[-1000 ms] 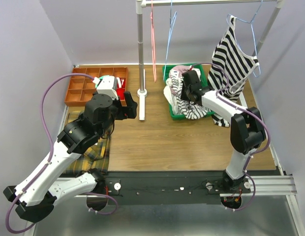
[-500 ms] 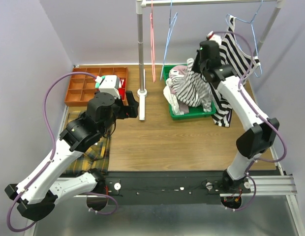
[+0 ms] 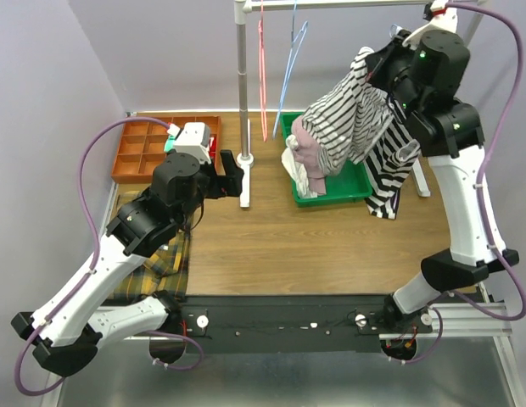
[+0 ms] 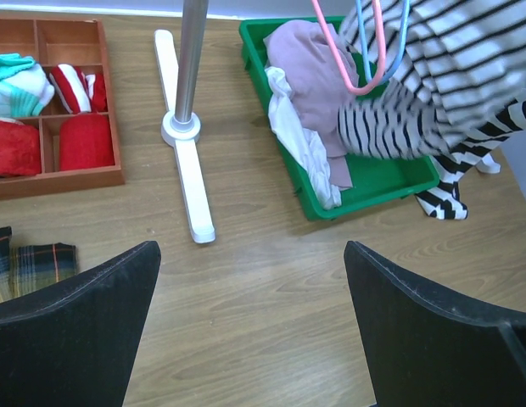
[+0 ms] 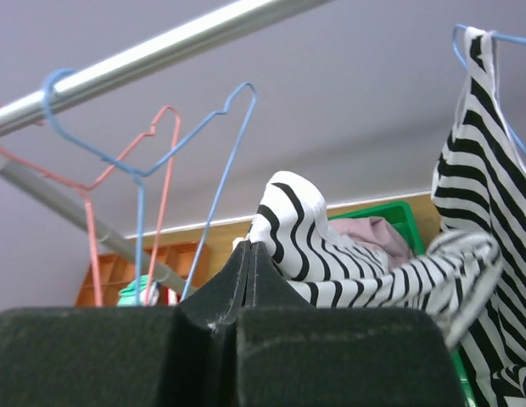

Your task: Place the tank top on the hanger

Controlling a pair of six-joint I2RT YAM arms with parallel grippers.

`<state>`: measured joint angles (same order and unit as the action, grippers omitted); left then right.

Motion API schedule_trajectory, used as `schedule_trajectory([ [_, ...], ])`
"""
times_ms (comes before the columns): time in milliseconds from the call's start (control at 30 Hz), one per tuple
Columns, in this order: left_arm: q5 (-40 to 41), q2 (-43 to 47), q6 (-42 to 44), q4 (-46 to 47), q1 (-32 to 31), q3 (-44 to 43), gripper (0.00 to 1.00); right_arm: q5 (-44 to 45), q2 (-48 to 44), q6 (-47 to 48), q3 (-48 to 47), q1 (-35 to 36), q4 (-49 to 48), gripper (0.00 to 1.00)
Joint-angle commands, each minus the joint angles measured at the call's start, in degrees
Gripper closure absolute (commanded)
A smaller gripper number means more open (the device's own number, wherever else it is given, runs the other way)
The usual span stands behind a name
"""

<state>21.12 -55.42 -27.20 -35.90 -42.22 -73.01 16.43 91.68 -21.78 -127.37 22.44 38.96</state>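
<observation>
My right gripper (image 3: 371, 68) is shut on the tank top (image 3: 344, 114), white with thin dark stripes, and holds it high near the rail. The top hangs down toward the green bin (image 3: 358, 183). In the right wrist view the shut gripper (image 5: 251, 253) pinches a fold of the tank top (image 5: 331, 246). The light-blue hanger (image 3: 288, 68) hangs on the rail to the left of the gripper; it also shows in the right wrist view (image 5: 219, 178). My left gripper (image 3: 233, 178) is open and empty high over the table (image 4: 250, 314).
A bold-striped top (image 3: 390, 174) hangs on another blue hanger at the right. A pink-red hanger (image 3: 264, 76) hangs beside the rack pole (image 3: 243, 76). A pink garment (image 3: 307, 140) lies at the bin. An orange tray (image 3: 136, 153) and plaid cloth (image 3: 157, 263) are at left.
My right gripper has risen from the green bin up toward the rail, lifting the tank top with it. The left arm has barely moved.
</observation>
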Motion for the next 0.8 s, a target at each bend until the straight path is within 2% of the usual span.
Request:
schedule_trajectory([
  [0,-1.17,-0.22,0.92,1.53,0.38,-2.31,0.01,-7.97,-2.47,-0.10,-6.12,0.06,3.13,0.99],
  [100,-1.00,-0.13,1.10,1.45,0.38,-2.48,0.01,-13.40,-4.91,-1.68,-6.49,0.15,3.32,0.99],
  [267,-0.47,0.22,1.01,1.18,0.47,-2.75,0.01,-22.83,-10.37,-4.67,2.55,0.06,1.65,0.99],
  [400,0.06,0.49,0.57,1.36,0.64,-2.13,0.01,-35.98,-13.28,-9.58,10.72,0.15,-3.35,0.99],
  [467,0.23,0.58,0.48,1.18,0.82,-2.05,0.01,-37.43,-14.59,-10.12,13.72,0.59,-3.63,0.99],
  [567,0.58,0.93,0.92,0.31,0.99,-2.40,0.01,-33.32,-19.14,-7.23,19.77,1.12,-0.47,0.99],
  [600,0.58,1.10,1.01,0.13,0.91,-2.31,0.01,-31.21,-21.34,-6.88,26.67,1.12,-0.03,0.99],
  [700,0.41,1.28,0.92,-0.05,1.00,-1.52,0.01,-32.06,-31.62,-10.10,42.76,1.21,-2.56,0.99],
  [733,0.23,1.36,0.83,0.13,1.08,-0.91,0.01,-32.24,-34.26,-11.78,56.22,1.12,-3.70,0.99],
  [767,-0.64,1.37,0.57,0.48,1.17,0.40,0.01,-32.68,-37.07,-13.27,62.18,1.12,-4.59,0.99],
])
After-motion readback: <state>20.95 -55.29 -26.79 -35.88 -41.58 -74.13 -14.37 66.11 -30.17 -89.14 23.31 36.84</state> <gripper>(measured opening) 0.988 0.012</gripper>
